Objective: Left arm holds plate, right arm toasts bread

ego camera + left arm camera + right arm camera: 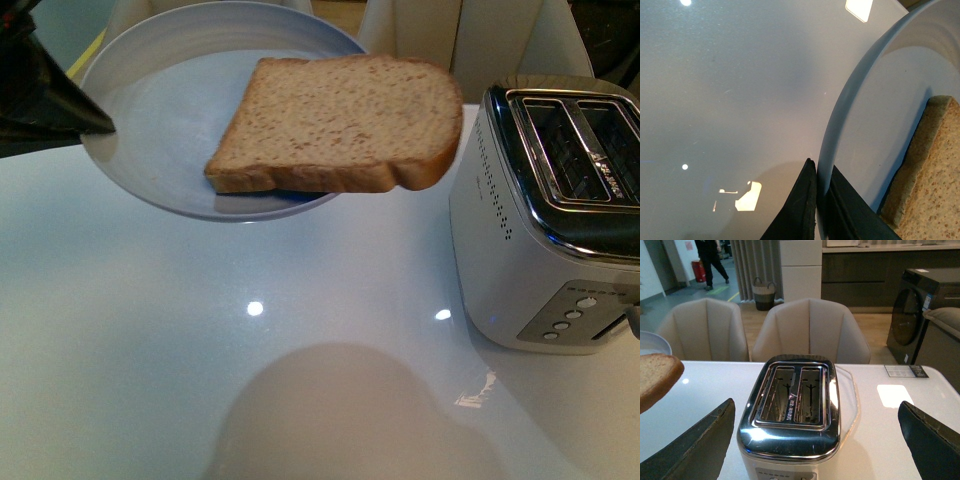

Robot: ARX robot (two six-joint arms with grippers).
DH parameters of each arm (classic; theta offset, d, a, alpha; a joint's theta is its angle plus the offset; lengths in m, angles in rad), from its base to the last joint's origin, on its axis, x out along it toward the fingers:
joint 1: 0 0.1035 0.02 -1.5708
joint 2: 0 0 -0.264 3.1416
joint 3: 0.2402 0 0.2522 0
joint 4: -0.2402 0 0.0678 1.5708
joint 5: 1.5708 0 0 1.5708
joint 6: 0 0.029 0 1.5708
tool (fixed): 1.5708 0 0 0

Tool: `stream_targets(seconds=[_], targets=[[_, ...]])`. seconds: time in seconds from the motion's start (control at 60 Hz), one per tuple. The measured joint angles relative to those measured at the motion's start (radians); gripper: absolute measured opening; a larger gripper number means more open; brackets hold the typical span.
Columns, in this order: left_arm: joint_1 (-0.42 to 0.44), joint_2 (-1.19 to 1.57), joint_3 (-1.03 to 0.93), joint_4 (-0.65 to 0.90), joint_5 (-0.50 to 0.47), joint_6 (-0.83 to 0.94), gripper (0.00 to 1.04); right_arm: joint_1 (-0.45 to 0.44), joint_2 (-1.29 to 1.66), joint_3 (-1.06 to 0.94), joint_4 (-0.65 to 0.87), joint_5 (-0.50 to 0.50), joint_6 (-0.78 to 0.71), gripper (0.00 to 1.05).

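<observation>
The pale blue-grey plate is held above the white table, tilted. My left gripper is shut on its left rim; in the left wrist view its black fingers pinch the rim of the plate. The slice of brown bread lies on the plate and overhangs its right edge toward the toaster; it also shows in the left wrist view and at the edge of the right wrist view. My right gripper is open and empty, its fingers wide apart above the toaster.
A silver two-slot toaster stands at the right of the white table, its slots empty in the right wrist view. Beige chairs stand behind the table. A card lies on the far right.
</observation>
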Motion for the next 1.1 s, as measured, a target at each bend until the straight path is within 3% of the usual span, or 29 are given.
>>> stream_targets(seconds=[0.35,0.883,1.017,1.1], targets=[[-0.132,0.0,0.067,-0.015,-0.026,-0.076,0.03,0.0,0.0,0.0,0.0,0.0,0.0,0.96],[-0.138,0.0,0.068,-0.015,-0.03,-0.09,0.03,0.001,0.002,0.001,-0.002,0.005,0.003,0.96],[-0.138,0.0,0.069,-0.015,-0.032,-0.09,0.03,0.064,0.242,0.144,-0.355,0.224,0.183,0.96],[-0.139,0.0,0.069,-0.015,-0.03,-0.09,0.03,0.068,0.348,0.157,-0.343,0.228,0.259,0.96]])
